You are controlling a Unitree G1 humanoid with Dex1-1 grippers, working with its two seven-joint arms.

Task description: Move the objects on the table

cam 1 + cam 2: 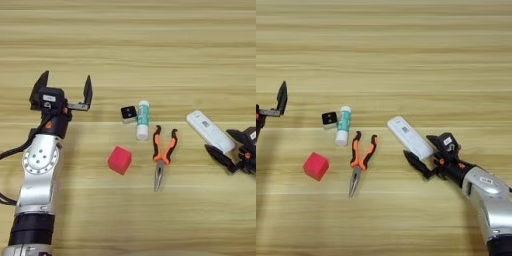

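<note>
**Grippers spread at either side of a row of small things**

Right gripper [423,151] sits low at the right of the table [406,45], its two black fingers spread wide, one on each side of the near end of the long white bar [409,136]. The far finger [437,140] lies just beside the bar's right edge and the near finger [417,163] just off its near left corner; whether either touches the bar cannot be told. The bar lies flat, slanting from far left to near right.

Left of the bar lie the orange-handled pliers [162,155], handles pointing far and the metal nose pointing near. Just beyond the handles, to the left, the white glue stick [143,119] with a green label lies on its side, nearly in line with the pliers. The tiny black-and-white cube [128,113] rests right beside the stick, on its left. The small red cube [119,160] stands nearer, left of the pliers and apart from them.

Left gripper [65,87] is at the far left, well apart from all the things, its fingers pointing far and opened wide, holding nothing.
</note>
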